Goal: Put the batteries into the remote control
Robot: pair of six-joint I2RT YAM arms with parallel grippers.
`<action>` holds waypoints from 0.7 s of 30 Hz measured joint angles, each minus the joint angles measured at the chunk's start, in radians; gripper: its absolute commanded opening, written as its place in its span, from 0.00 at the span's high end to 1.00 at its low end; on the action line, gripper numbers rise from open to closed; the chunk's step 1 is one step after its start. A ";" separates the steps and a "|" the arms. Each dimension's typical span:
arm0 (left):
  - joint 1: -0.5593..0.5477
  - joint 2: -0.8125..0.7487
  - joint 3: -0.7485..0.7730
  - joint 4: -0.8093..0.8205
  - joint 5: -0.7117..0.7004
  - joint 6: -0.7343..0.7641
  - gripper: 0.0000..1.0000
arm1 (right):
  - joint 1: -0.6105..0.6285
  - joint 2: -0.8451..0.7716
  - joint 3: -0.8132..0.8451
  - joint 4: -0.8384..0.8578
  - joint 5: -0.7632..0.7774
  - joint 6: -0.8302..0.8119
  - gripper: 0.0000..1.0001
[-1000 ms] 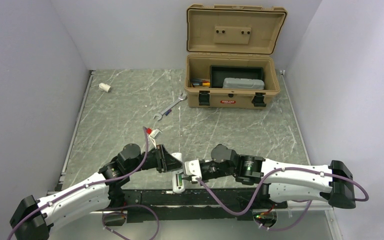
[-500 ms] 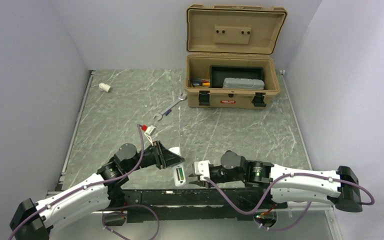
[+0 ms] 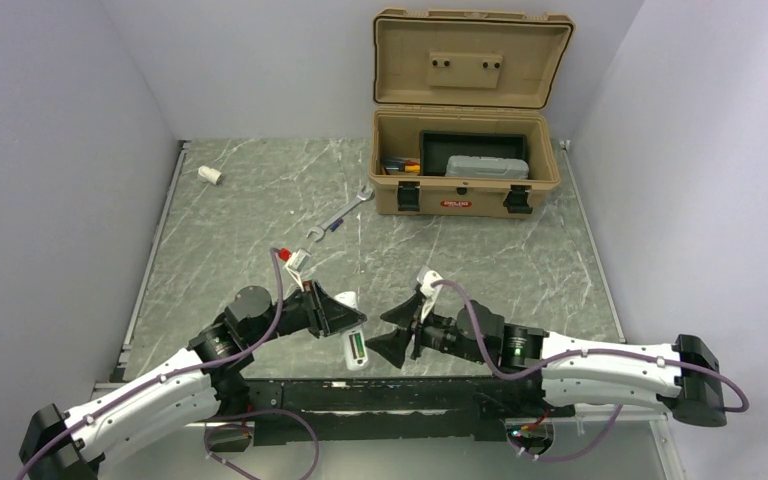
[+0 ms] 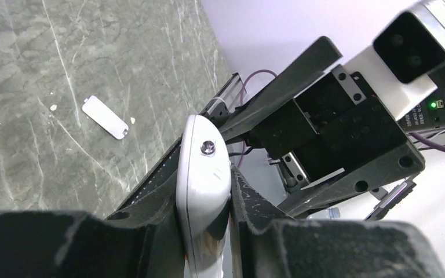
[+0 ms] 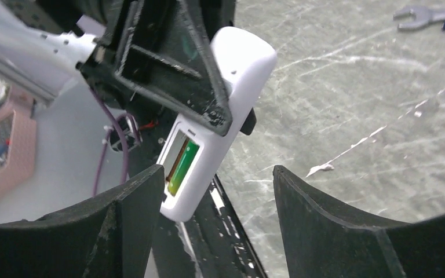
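Slim white plastic remote control (image 3: pixel 356 350), a green cylindrical battery (image 5: pixel 181 161) inside, sits lower centre, clenched in the left gripper (image 3: pixel 348 318); the right gripper (image 3: pixel 392 332) is spread, empty.

Top external: high behind the near edge, looking down over the whole desk (image 3: pixel 240 220); farthest off.
Left wrist: close behind the left gripper (image 4: pixel 205 202), facing the right arm (image 4: pixel 417 69).
Right wrist: close behind the right gripper (image 5: pixel 217 197), facing the left arm (image 5: pixel 29 46), desk beyond.
Shared: the remote control (image 5: pixel 220 110) shows in all three views.
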 measured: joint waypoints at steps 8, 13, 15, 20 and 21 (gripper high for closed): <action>0.000 -0.020 0.003 -0.014 -0.013 0.022 1.00 | -0.002 0.152 0.063 0.014 0.029 0.216 0.35; 0.000 -0.025 0.005 -0.030 -0.017 0.023 1.00 | -0.002 0.166 0.063 0.028 0.022 0.257 0.48; 0.000 -0.025 0.005 -0.035 -0.017 0.023 1.00 | -0.002 0.168 0.063 0.037 0.018 0.267 0.52; 0.000 -0.025 0.005 -0.036 -0.018 0.023 1.00 | -0.003 0.172 0.063 0.056 0.003 0.278 0.47; 0.000 -0.025 0.005 -0.036 -0.018 0.023 1.00 | -0.003 0.175 0.064 0.058 0.003 0.278 0.46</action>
